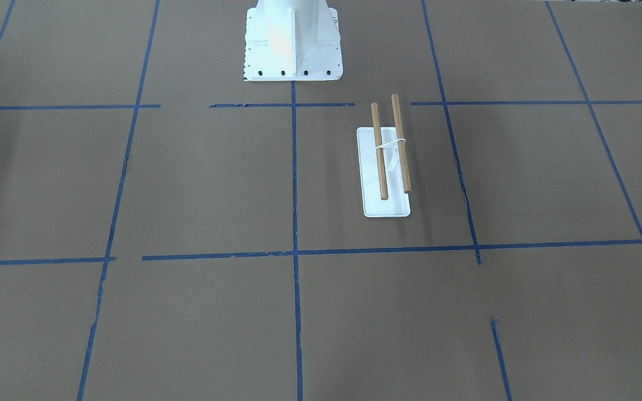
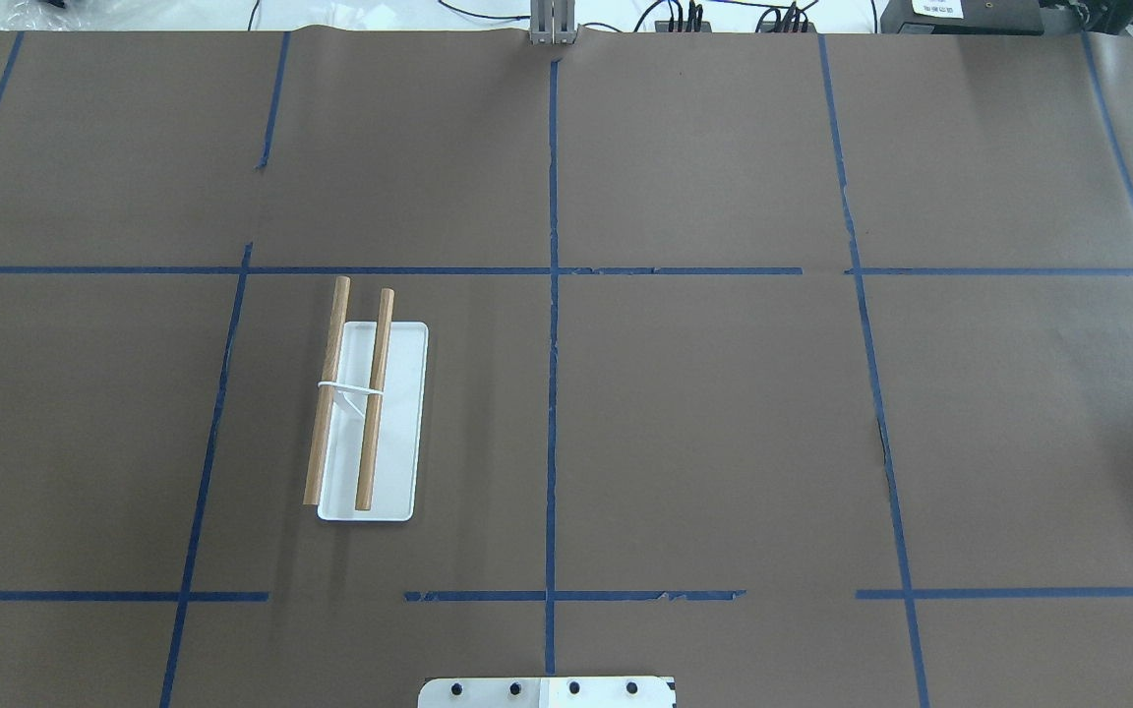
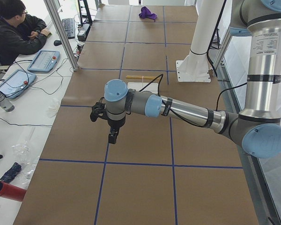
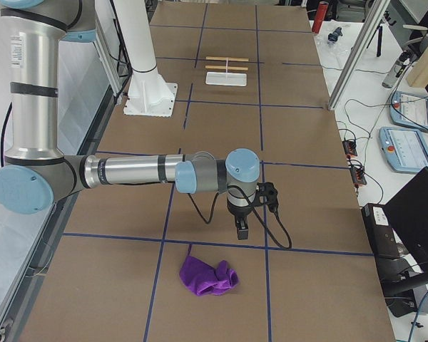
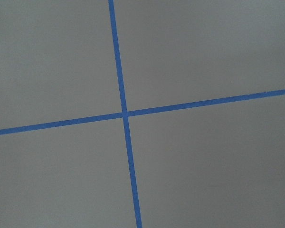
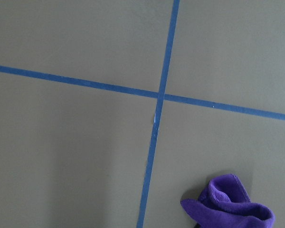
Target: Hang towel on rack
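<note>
Bare table (image 2: pixel 724 442) surrounds the rack (image 2: pixel 372 418) on every side; the pedestal (image 1: pixel 293 42) stands nearby, the crumpled towel (image 4: pixel 208 276) well apart.

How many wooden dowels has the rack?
2. In the overhead view, the first dowel runs over the left edge of the rack; the second dowel lies parallel, nearer its middle. None seems hidden.

Rack (image 1: pixel 386 167) — matt wooden dowels (image 1: pixel 379 150), smooth white base (image 1: pixel 388 207); towel (image 4: pixel 208 276) — soft cloth.

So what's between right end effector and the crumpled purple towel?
Nothing: just bare brown table covering and blue tape between right end effector and crumpled purple towel, per exterior right view.
</note>
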Available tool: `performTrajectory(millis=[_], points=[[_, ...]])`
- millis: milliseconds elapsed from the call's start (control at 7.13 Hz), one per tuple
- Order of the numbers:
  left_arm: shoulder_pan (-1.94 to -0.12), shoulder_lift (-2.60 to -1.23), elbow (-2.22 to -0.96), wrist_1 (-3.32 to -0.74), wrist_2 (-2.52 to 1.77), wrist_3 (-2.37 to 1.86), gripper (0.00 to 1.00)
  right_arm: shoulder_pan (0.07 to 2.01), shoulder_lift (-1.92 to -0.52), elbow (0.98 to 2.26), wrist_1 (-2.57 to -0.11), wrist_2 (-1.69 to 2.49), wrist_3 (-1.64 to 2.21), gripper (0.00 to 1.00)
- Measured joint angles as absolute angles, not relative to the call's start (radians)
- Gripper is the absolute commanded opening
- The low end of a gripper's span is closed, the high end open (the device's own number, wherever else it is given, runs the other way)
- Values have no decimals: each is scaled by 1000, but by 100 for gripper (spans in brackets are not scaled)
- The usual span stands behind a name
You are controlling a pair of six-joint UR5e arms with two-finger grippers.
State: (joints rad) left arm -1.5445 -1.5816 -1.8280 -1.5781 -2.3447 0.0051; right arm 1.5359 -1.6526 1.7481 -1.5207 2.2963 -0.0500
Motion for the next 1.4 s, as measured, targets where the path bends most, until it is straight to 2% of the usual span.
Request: performTrajectory(millis=[280,701,981,1402], points=[[-1543,-1604,-1808,-1732,-2345,3,100,1529,-1671,1715,-1444,2270,-111,100],[-1542,-1613,-1772,-1850,-2347,2,100,1526,-1688,1561,-1324,2247,-334,100],[-1541,-1614,-1774,-1858,-2347,3,100,1526,-1701,1505,-1313,2223,-383,70],[-1541,-1614,-1776,-1860,-2347,3,100,1523,-1702,1453,-1314,2170,-410,69]])
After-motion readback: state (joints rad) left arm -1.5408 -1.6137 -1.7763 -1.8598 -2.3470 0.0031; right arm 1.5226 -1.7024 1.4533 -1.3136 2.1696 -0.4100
